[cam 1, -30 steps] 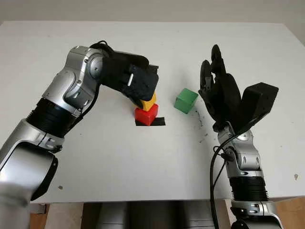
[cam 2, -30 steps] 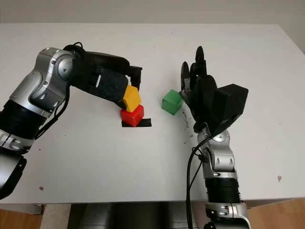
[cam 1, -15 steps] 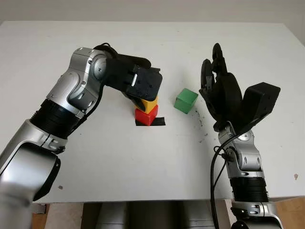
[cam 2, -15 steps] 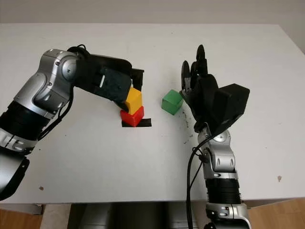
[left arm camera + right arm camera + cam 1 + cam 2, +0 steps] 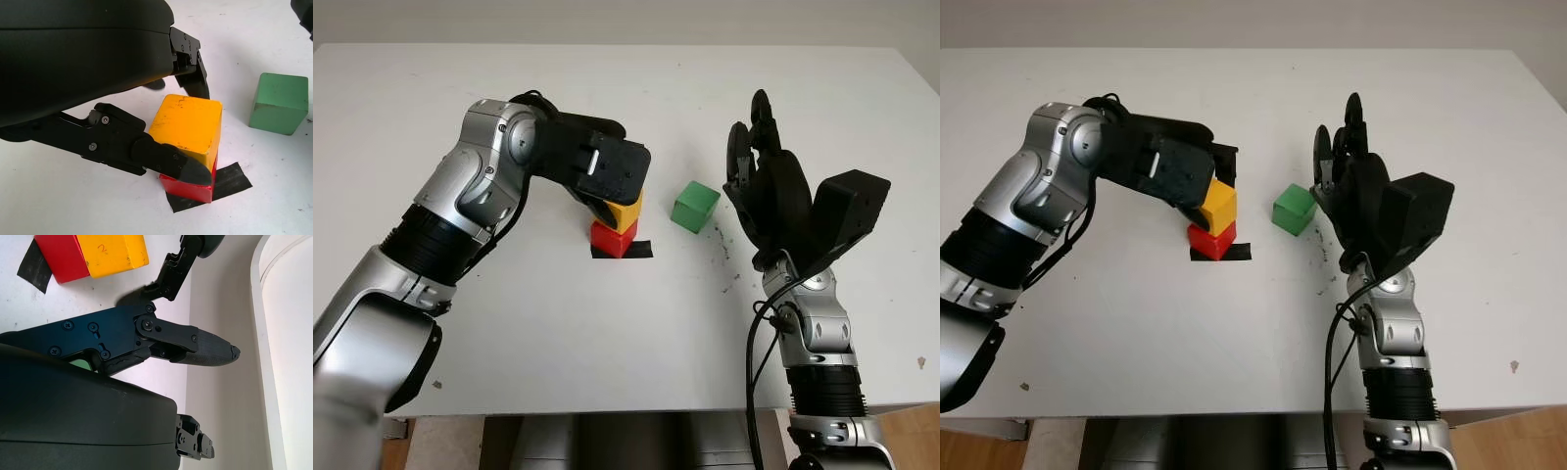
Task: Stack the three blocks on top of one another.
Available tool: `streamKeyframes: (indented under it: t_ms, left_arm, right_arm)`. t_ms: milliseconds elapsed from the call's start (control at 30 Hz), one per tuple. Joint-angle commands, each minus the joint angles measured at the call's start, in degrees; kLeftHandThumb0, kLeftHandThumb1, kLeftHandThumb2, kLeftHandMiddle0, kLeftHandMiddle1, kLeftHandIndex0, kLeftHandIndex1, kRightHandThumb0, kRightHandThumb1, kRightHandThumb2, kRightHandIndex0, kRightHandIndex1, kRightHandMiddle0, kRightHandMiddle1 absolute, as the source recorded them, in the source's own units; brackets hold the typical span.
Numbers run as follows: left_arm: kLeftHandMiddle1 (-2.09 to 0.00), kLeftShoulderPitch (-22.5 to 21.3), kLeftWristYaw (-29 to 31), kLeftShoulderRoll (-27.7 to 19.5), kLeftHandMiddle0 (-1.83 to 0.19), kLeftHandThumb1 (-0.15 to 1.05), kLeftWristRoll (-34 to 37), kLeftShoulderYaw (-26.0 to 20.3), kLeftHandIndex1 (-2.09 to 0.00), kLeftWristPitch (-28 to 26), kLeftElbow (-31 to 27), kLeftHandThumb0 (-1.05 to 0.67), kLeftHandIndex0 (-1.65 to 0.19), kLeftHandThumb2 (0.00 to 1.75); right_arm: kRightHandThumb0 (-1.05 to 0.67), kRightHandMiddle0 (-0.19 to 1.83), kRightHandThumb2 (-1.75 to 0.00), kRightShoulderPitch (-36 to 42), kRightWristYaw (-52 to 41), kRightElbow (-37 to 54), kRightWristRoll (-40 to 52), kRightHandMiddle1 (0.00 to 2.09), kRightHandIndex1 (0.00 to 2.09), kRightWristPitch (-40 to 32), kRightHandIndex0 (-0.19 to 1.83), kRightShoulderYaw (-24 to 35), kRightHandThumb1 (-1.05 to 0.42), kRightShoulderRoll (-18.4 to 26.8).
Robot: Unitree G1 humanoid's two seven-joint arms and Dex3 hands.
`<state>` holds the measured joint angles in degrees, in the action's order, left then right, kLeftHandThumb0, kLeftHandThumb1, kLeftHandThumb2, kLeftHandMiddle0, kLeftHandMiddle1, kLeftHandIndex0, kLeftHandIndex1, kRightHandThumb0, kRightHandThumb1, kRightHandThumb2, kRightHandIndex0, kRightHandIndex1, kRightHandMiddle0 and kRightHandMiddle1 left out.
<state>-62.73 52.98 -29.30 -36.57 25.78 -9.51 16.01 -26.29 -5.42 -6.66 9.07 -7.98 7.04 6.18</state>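
on the red block (image 5: 613,238), the left hand (image 5: 607,176) fingers (image 5: 171,161) pinch the yellow block (image 5: 625,210); rigid, light, best gripped by flat opposite faces. right hand (image 5: 773,196) open.

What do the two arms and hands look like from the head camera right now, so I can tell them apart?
Both arms are silver metal with ribbed black joint bands and black cables. The left hand is a boxy matte-black shell with a small white mark and jointed, screwed fingers. The right hand is the same black, on a slimmer silver forearm with a cable looping beside it.
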Motion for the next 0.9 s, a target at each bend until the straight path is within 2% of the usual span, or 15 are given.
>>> streamKeyframes:
  t_ms: [0, 367, 433, 500, 567, 667, 700, 733, 867]
  left_arm:
    - [-0.05, 0.7, 0.2, 0.1, -0.01, 1.0, 0.0, 0.0, -0.23, -0.5, -1.6, -0.68, -0.08, 0.05]
    - [-0.02, 1.6, 1.4, -1.2, 0.12, 1.01, -1.7, 0.6, -0.1, -0.4, -3.5, -0.74, -0.01, 0.06]
    - [-0.02, 1.9, 1.8, -1.4, 0.15, 1.01, -0.7, -0.1, -0.06, -0.3, -3.9, -0.75, 0.04, 0.06]
    - [-0.01, 2.3, 2.2, -1.7, 0.18, 1.03, 0.1, -0.5, -0.01, 0.0, -4.7, -0.84, 0.16, 0.06]
    - [0.0, 2.6, 2.4, -2.4, 0.19, 1.04, 1.2, -1.2, 0.0, 0.7, -6.0, -0.9, 0.18, 0.07]
    - [0.0, 3.2, 2.6, -3.5, 0.19, 1.05, 2.7, -3.1, 0.0, -0.1, -8.8, -0.99, 0.19, 0.17]
    - [0.0, 3.4, 2.5, -3.8, 0.19, 1.05, 3.1, -3.8, 0.0, -0.8, -9.9, -0.97, 0.19, 0.34]
    - [0.0, 3.7, 2.0, -4.2, 0.19, 1.05, 3.4, -4.8, 0.0, -1.6, -11.0, -0.96, 0.19, 0.42]
    - [0.0, 5.7, -4.2, -5.0, 0.19, 1.05, 7.6, -11.6, 0.0, -2.4, -11.3, -0.87, 0.19, 0.62]
  right_arm:
    - [-0.64, -0.19, -0.61, 0.5, -0.1, 0.7, -0.1, 0.0, 0.0, 0.2, -0.19, 0.0, -1.05, 0.1]
    - [-0.64, -0.19, -0.62, 0.5, 0.0, 1.0, -0.3, 0.0, 0.0, -0.4, -0.19, -0.1, -1.05, 0.4]
    - [-0.64, -0.19, -0.62, 0.3, -0.2, 0.8, -0.3, 0.0, 0.0, -0.2, -0.19, -0.1, -1.05, 0.4]
    - [-0.64, -0.19, -0.62, 0.2, -0.4, 0.4, -0.2, 0.0, 0.0, 0.3, -0.19, 0.0, -1.05, 0.4]
    - [-0.64, -0.19, -0.62, 0.1, -0.5, 0.3, -0.3, 0.0, 0.0, 0.4, -0.19, 0.0, -1.05, 0.4]
    - [-0.64, -0.19, -0.63, -0.1, -1.0, 0.2, -0.6, 0.0, 0.0, 0.5, -0.19, -0.2, -1.05, 0.9]
    - [-0.64, -0.19, -0.63, -0.2, -1.2, 0.1, -0.8, 0.0, 0.0, 0.6, -0.19, -0.2, -1.05, 1.1]
    - [-0.65, -0.19, -0.63, -0.3, -1.4, 0.1, -0.9, 0.0, 0.0, 0.6, -0.19, -0.2, -1.05, 1.2]
    - [-0.65, -0.19, -0.63, -1.0, -2.1, 0.4, -0.9, 0.0, 0.0, -0.5, -0.19, 0.1, -1.05, 2.2]
